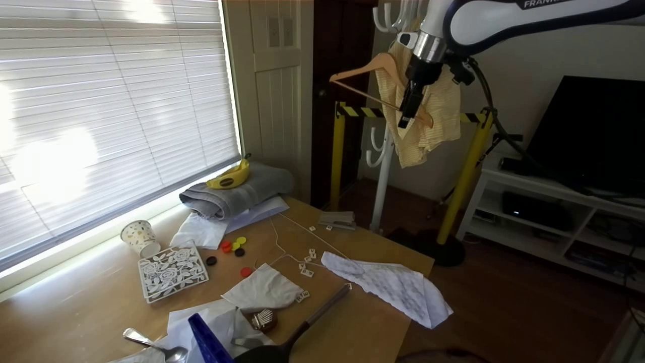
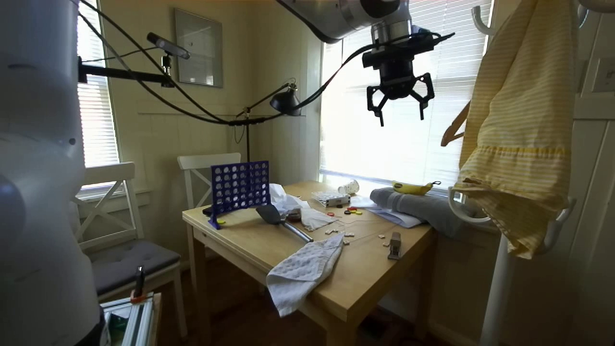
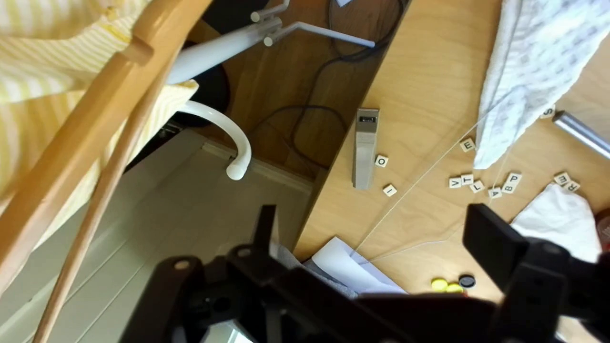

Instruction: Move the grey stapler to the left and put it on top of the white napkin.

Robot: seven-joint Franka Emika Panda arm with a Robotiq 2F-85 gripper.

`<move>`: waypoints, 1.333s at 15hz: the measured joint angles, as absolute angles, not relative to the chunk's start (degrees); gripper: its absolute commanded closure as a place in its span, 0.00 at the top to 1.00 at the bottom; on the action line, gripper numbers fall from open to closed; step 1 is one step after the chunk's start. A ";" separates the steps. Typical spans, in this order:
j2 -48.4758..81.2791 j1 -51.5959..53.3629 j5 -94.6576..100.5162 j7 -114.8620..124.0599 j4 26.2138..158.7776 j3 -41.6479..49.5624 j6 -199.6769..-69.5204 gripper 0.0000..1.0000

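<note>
The grey stapler (image 1: 337, 220) lies near the table's edge; it also shows in an exterior view (image 2: 395, 245) and in the wrist view (image 3: 365, 151). The small white napkin (image 1: 265, 288) lies crumpled further in on the table, beside a small brown wooden object; it shows in an exterior view (image 2: 317, 218) and at the right of the wrist view (image 3: 560, 219). My gripper (image 2: 402, 121) is open and empty, high above the table. In an exterior view it hangs in front of the coat rack (image 1: 404, 122). In the wrist view its fingers (image 3: 376, 233) are spread wide, with the stapler beyond them.
A wooden hanger (image 3: 90, 157) with yellow striped cloth hangs close to the gripper. A longer white cloth (image 1: 388, 285) drapes over the table edge. Letter tiles (image 3: 467, 180), a string, a spatula (image 2: 283, 222), a blue game frame (image 2: 240, 187) and a rolled grey towel (image 2: 408, 202) with a toy banana are around.
</note>
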State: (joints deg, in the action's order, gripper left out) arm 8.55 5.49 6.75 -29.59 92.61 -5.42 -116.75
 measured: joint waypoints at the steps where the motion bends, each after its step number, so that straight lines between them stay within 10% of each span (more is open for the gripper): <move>1: 9.57 5.53 5.70 -27.49 92.39 -5.64 -117.35 1.00; 20: 52.37 6.84 3.11 -19.99 56.97 -7.50 -100.08 1.00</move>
State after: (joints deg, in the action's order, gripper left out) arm 52.37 6.84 3.11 -19.99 56.97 -7.50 -100.08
